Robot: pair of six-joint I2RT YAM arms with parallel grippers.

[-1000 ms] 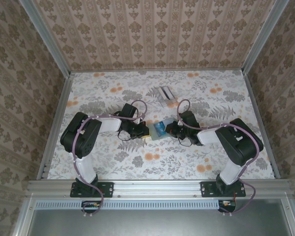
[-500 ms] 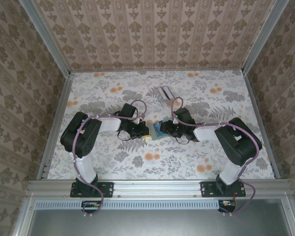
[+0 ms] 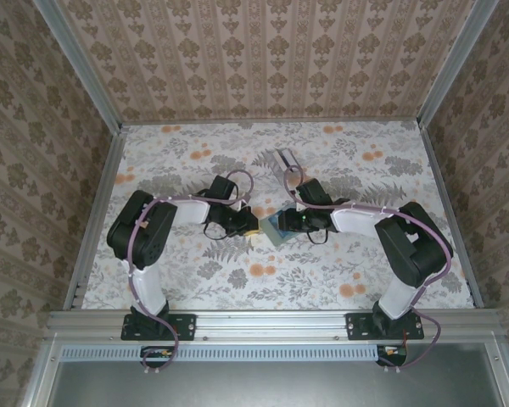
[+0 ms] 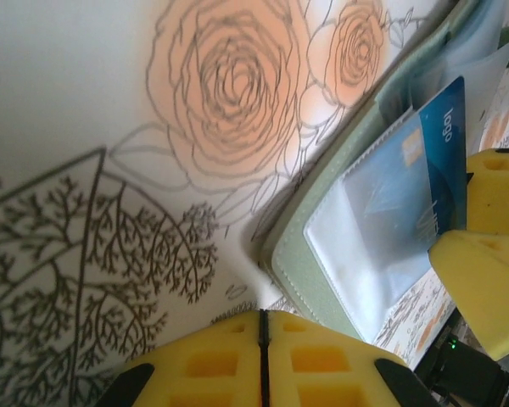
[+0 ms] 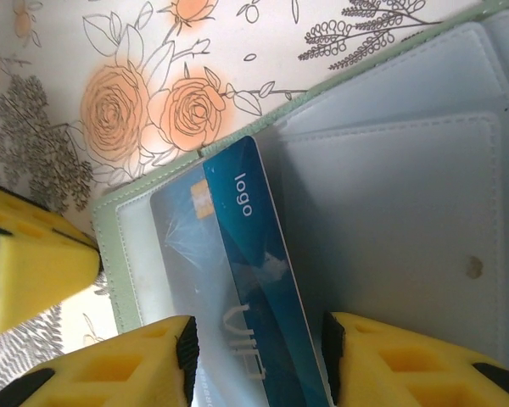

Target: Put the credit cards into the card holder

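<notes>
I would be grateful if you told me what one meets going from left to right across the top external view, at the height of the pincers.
left arm → left pincer → card holder → right pincer → right arm

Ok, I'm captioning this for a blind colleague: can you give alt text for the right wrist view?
A blue card marked "logo" lies partly tucked under a clear pocket of the open grey-green card holder, on a floral tablecloth. The right gripper's yellow fingers stand apart either side of the card's free end.
</notes>
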